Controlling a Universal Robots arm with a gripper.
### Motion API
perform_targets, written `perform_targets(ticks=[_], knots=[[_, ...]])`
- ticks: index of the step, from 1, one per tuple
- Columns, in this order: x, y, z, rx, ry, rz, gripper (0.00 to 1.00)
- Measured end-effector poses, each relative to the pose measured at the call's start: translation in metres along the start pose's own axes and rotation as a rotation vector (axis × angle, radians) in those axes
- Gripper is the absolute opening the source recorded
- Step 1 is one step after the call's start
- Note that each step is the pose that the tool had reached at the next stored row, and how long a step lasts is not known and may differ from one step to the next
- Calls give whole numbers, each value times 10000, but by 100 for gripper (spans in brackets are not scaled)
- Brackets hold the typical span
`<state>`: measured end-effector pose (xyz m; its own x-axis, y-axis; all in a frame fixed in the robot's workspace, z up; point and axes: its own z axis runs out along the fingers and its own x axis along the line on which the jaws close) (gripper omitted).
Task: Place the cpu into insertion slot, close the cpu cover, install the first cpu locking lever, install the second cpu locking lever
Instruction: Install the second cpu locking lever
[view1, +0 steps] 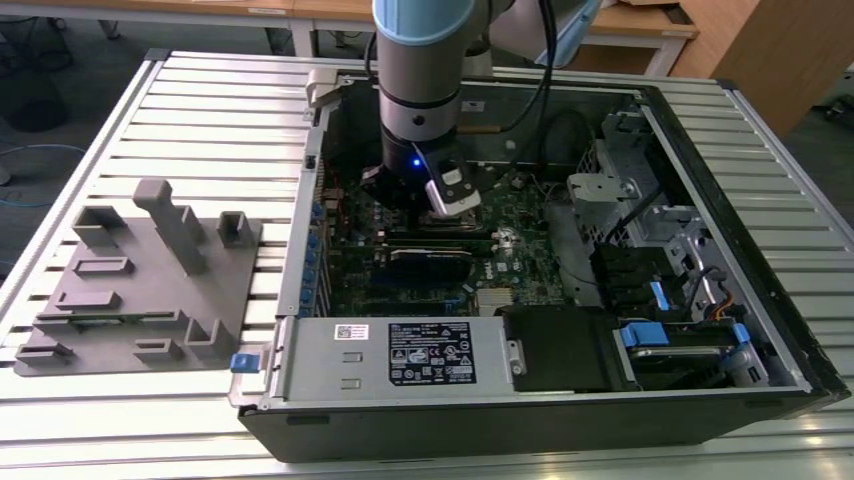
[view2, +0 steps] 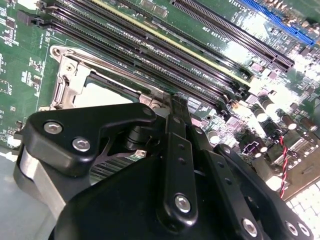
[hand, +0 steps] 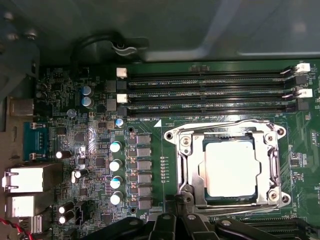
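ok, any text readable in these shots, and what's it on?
A little text can be quoted with confidence, like "DELL" on the board.
power-supply label, exterior view: white print on black, too small to read.
white sticker beside it: too small to read.
silkscreen lettering along the memory slots, first wrist view: tiny white characters, partly legible: "DIMM" and "CPU1".
cpu in the socket: no readable marking on its pale face.

My gripper (view2: 172, 107) covers half the cpu (view2: 102, 95) in the second wrist view | fingertips showing beyond my linkage | insertion slot (hand: 227, 165) lower-left corner partly blocked in the first wrist view
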<state>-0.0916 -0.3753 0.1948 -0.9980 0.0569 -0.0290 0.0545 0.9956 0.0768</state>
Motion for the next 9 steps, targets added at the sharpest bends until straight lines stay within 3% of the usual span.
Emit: perform_targets(ticks=[9], knots=[[3, -1, 13, -1, -1, 0, 11]])
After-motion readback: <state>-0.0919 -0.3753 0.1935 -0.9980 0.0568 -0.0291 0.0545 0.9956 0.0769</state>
